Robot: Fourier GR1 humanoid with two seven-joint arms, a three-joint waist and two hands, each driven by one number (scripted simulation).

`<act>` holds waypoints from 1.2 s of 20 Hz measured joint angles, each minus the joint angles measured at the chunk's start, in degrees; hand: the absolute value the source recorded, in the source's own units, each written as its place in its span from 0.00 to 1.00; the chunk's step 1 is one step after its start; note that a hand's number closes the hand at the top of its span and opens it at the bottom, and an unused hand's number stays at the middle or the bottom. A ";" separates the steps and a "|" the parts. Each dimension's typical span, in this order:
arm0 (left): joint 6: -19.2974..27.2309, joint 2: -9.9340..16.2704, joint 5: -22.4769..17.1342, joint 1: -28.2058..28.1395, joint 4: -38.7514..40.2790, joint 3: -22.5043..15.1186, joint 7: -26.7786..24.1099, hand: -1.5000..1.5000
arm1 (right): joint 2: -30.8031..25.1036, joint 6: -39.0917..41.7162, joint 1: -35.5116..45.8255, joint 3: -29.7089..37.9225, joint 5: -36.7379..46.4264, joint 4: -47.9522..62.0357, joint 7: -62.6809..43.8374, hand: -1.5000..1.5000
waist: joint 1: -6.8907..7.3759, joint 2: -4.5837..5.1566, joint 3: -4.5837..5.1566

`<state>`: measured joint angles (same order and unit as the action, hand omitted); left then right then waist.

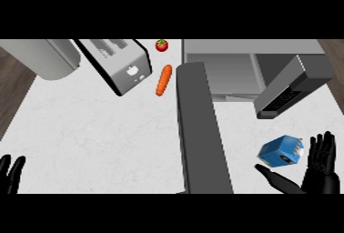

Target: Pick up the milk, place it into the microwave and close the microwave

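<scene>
The right hand (321, 164) shows at the lower right of the head view, fingers straight and pointing up, thumb stretched out to the left; it is spread wide and grips nothing. Just beside it, in the gap between thumb and fingers, sits the milk (281, 151), a blue carton tilted on the white counter (94, 136); whether the hand touches the carton cannot be told. Above the milk stands the microwave (228, 68), its cavity bare to view and its door (290, 88) swung wide, hanging out toward the carton. A long dark grey bar (199, 136) runs down the counter to the left of the milk. Further left, a carrot (163, 80) lies next to a toaster (119, 63), with a strawberry (161, 45) above it. The left hand (10, 175) rests at the lower left edge, fingers up and relaxed.
</scene>
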<state>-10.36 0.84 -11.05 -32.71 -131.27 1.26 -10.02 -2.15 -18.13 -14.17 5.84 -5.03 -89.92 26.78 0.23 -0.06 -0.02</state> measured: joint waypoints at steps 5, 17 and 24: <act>0.98 -0.34 0.83 0.97 -0.11 -0.79 0.99 0.00 | -0.56 1.29 4.87 2.55 -0.95 8.17 3.98 0.00 | 0.05 0.02 0.00; -0.08 -0.16 0.24 0.19 -0.47 0.39 1.19 0.00 | -2.62 -2.66 11.24 10.35 -0.99 27.43 11.95 0.00 | 0.17 0.06 -0.01; 0.09 -0.59 0.35 0.34 -0.75 -0.01 1.82 0.00 | -5.16 7.49 11.60 11.52 -4.58 34.21 16.37 0.00 | 0.11 0.04 -0.03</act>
<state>-10.27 0.25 -10.70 -32.37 -132.02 1.25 -8.20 -7.32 -10.64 -2.57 17.36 -9.61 -55.71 43.15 0.34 -0.02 -0.05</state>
